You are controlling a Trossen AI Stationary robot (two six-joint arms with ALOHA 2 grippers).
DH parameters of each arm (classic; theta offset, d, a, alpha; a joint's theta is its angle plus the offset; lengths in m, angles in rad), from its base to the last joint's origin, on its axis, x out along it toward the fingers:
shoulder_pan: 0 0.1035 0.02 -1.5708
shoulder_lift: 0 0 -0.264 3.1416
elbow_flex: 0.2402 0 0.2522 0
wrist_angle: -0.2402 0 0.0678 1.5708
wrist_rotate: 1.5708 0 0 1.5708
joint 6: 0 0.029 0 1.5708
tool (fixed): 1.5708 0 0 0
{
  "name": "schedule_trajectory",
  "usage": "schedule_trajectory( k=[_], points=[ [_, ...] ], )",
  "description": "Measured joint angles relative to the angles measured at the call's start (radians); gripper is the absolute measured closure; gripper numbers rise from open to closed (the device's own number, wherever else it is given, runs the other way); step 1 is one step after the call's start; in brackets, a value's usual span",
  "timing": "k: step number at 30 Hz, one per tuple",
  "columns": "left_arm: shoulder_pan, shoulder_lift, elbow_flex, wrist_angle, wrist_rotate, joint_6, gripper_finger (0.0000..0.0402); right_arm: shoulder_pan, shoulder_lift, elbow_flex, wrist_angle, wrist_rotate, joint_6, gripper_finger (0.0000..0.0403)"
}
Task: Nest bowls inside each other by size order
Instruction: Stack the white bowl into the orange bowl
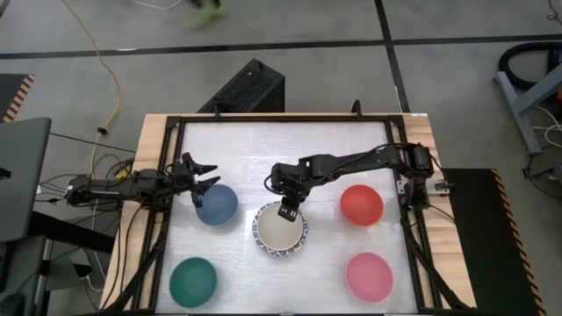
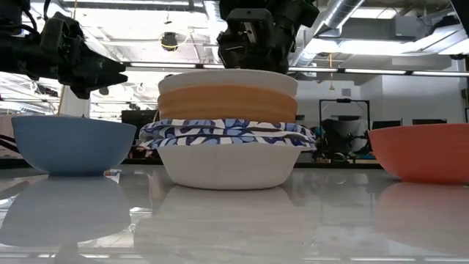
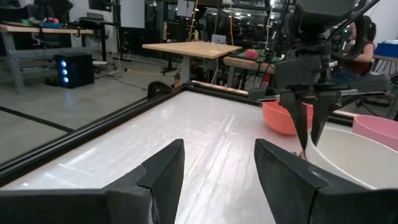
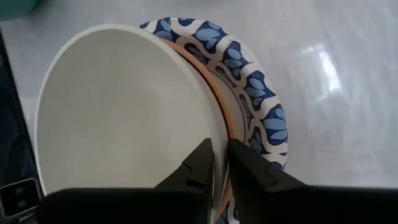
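1. The stack of bowls (image 1: 280, 230) sits at the middle of the table, toward its front edge: a cream bowl (image 2: 228, 79) on top, an orange bowl (image 2: 228, 103) under it, then blue-and-white patterned bowls (image 2: 227, 135) with a white base.
2. The right gripper (image 1: 287, 209) is at the stack's back rim, its fingers (image 4: 200, 163) pinched onto the cream bowl's wall, one inside and one outside.
3. The slate-blue bowl (image 1: 217, 204) stands just left of the stack, with the left gripper (image 1: 202, 175) hovering at its back-left edge, fingers (image 3: 163, 173) spread and holding nothing.
4. The red bowl (image 1: 361, 204) stands to the right of the stack; the pink bowl (image 1: 369, 276) and the dark green bowl (image 1: 193, 280) sit in the front corners, well apart.
5. The table (image 1: 263, 149) has a glossy white top that mirrors the bowls, framed by black rails on pale wood.
6. Beyond it lies a grey floor with dark lines and a yellow cable (image 1: 104, 66); the low view shows a workshop with ceiling ducts, and the left wrist view a wooden desk (image 3: 191, 49) and what may be a seated person, too hidden to be sure.
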Motion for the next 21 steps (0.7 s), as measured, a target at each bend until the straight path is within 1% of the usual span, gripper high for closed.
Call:
schedule_trajectory(
  k=[3,21],
  points=[
    [0.000,0.000,0.000,0.000,0.000,0.000,0.0216,-0.002,0.000,0.000,0.001,-0.039,0.000,0.0335],
    [0.000,0.000,0.000,0.000,0.000,0.000,0.0216,0.000,-0.001,0.000,0.016,-0.035,-0.025,0.0334]
  ],
)
